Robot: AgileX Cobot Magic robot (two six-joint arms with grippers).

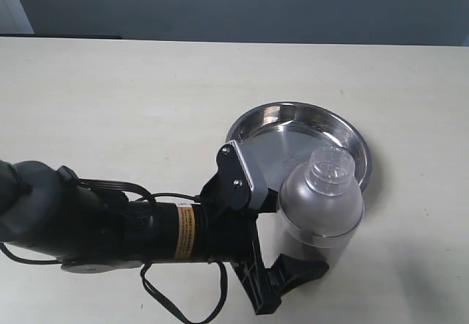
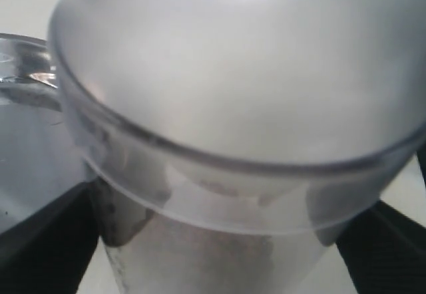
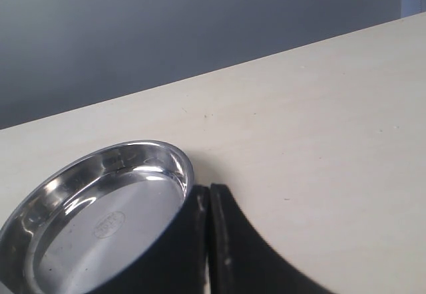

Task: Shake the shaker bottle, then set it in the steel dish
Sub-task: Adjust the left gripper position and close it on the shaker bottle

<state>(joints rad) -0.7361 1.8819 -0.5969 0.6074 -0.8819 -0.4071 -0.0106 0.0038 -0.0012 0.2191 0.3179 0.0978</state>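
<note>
Shaker bottle [image 1: 322, 201], one, steel dish [image 1: 282, 127], one

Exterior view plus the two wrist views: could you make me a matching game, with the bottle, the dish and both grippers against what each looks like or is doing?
Things:
1 bottle
2 dish
3 left gripper
4 right gripper

States:
A shut, holding nothing
B clear, with a frosted dome
C open around the bottle
D round, shiny steel

Pairs: 1-B; 2-D; 3-C; 4-A
</note>
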